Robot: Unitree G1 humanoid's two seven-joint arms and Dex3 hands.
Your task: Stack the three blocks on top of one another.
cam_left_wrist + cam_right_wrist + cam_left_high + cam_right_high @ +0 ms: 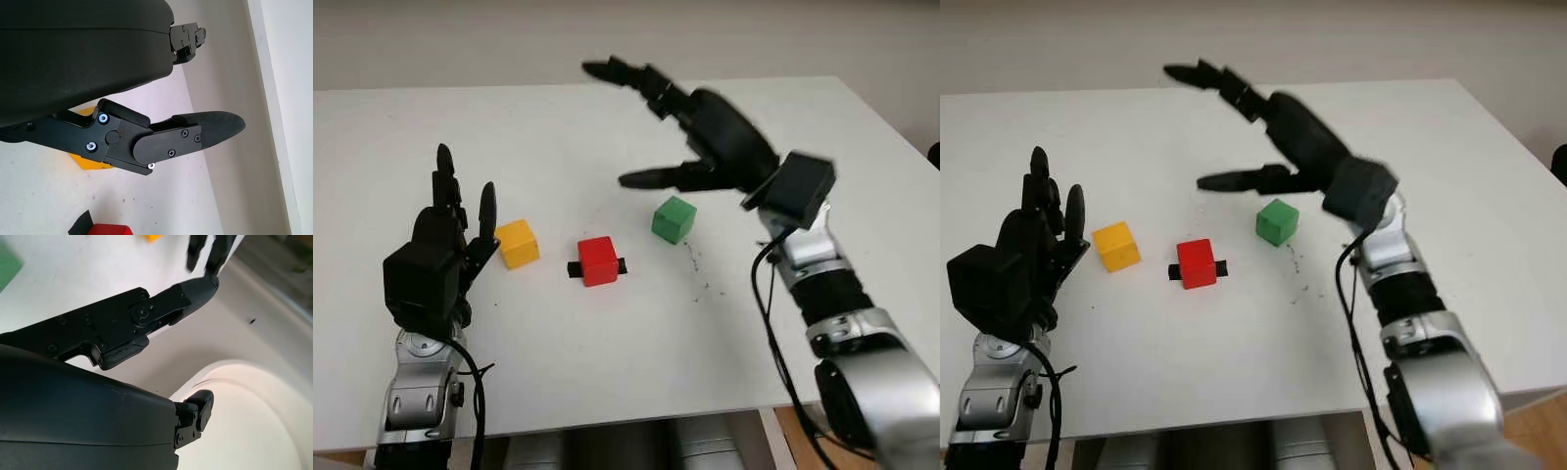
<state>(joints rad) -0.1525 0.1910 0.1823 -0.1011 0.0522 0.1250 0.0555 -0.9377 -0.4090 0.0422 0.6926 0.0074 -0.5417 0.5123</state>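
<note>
spanning the view, white table [607,352], pale wall [460,39] behind, both robot hands wide, holding nothing

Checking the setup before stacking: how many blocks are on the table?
3, all apart in a row: yellow block by the left hand, red block in the middle, green block under the open right hand.

we see a yellow block [518,243], a red block [598,260] on a black strip [576,268], and a green block [674,218], all on a white table [607,333]. both hands, left hand [438,245] and right hand [690,122], are black.
</note>
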